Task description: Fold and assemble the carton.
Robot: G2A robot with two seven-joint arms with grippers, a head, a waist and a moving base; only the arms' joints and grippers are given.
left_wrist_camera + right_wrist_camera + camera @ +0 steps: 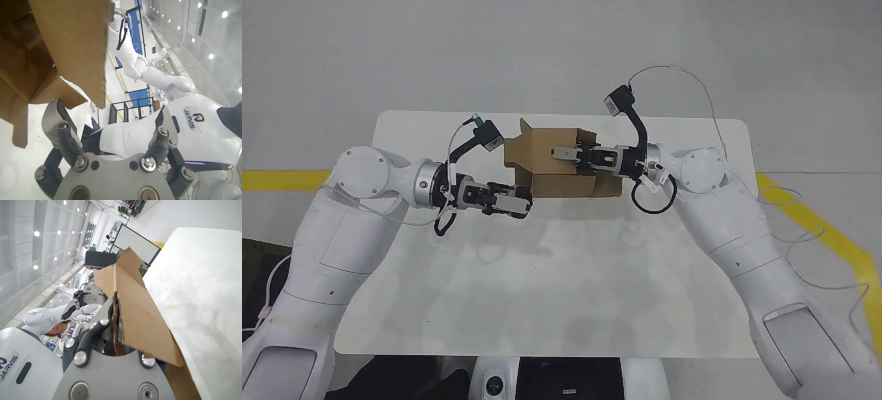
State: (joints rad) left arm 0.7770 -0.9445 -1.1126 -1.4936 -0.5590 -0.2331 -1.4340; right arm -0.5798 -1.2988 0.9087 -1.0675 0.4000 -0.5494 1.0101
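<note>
A brown cardboard carton is held up in the air, partly unfolded, over the back middle of the white table, its flaps sticking out. My right gripper comes in from the right over its top and is shut on a carton panel, which sits between the fingers. My left gripper is at the carton's near left corner. In the left wrist view the left gripper is open and holds nothing, with a loose flap just above one finger and the carton's wall beyond.
The table's front half and both sides are bare white surface. A yellow floor line runs past the right edge of the table. The left gripper is also seen beyond the carton in the right wrist view.
</note>
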